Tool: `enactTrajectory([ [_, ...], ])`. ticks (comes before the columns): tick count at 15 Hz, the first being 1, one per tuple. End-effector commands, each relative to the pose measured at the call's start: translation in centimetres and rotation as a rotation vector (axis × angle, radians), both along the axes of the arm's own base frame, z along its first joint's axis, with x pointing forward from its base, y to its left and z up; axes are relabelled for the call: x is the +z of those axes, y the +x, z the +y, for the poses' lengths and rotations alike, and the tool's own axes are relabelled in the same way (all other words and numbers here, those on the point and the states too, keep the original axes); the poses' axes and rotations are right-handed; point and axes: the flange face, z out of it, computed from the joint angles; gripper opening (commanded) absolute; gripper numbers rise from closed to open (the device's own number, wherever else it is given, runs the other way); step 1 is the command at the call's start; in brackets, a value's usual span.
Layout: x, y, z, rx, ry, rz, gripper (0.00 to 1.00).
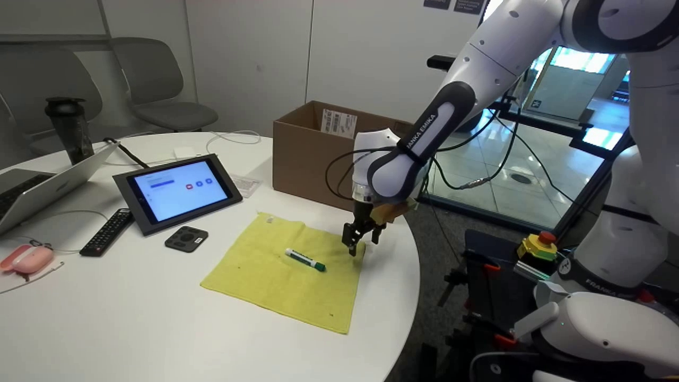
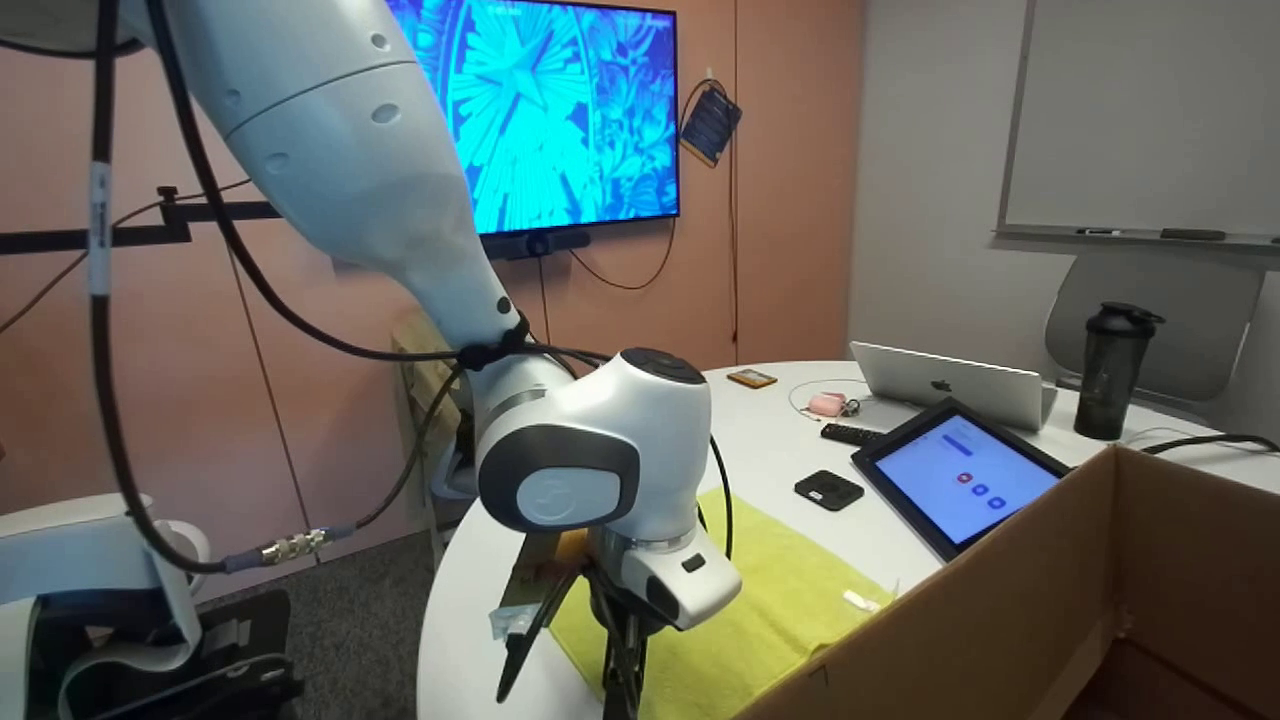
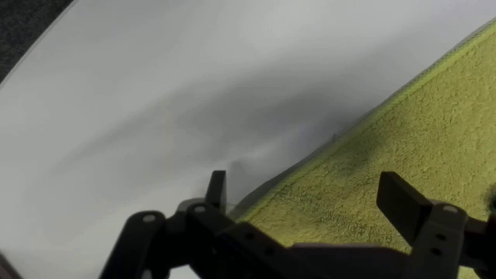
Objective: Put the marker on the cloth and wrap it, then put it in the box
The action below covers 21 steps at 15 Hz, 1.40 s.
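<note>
Over one edge of the square yellow fabric cloth (image 1: 281, 289), the black two-fingered gripper (image 3: 302, 174) hangs, jaws wide apart, and there's the slim white-and-green marker (image 1: 305, 259), lying on the cloth!

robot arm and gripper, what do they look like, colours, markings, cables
The arm is white with rounded links and dark grey trim at the joints. White FRANKA EMIKA lettering, its start partly covered, marks a dark band. Black cables run along the arm, one with a silver connector. The gripper is black, with two angular fingers and small round grey fasteners.
</note>
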Motion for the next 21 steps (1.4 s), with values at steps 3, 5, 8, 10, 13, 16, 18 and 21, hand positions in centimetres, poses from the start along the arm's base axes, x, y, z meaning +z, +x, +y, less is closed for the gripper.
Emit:
enactTrajectory([
  [3, -0.4, 1.9, -0.8, 0.144, 0.029, -0.029, 1.0],
  [5, -0.5, 2.5, -1.3, 0.178, 0.035, -0.036, 1.0],
  [8, -0.9, 3.4, -1.9, 0.217, 0.052, -0.046, 1.0],
  [10, -1.5, 3.6, -2.2, 0.242, 0.066, -0.044, 1.0],
  [13, -2.3, 3.9, -2.3, 0.271, 0.085, -0.037, 1.0],
  [16, -3.0, 3.9, -1.8, 0.303, 0.093, -0.023, 1.0],
  [18, -2.9, 4.0, -1.5, 0.319, 0.098, -0.02, 0.87],
  [21, -2.6, 4.2, -1.1, 0.335, 0.102, -0.014, 0.6],
])
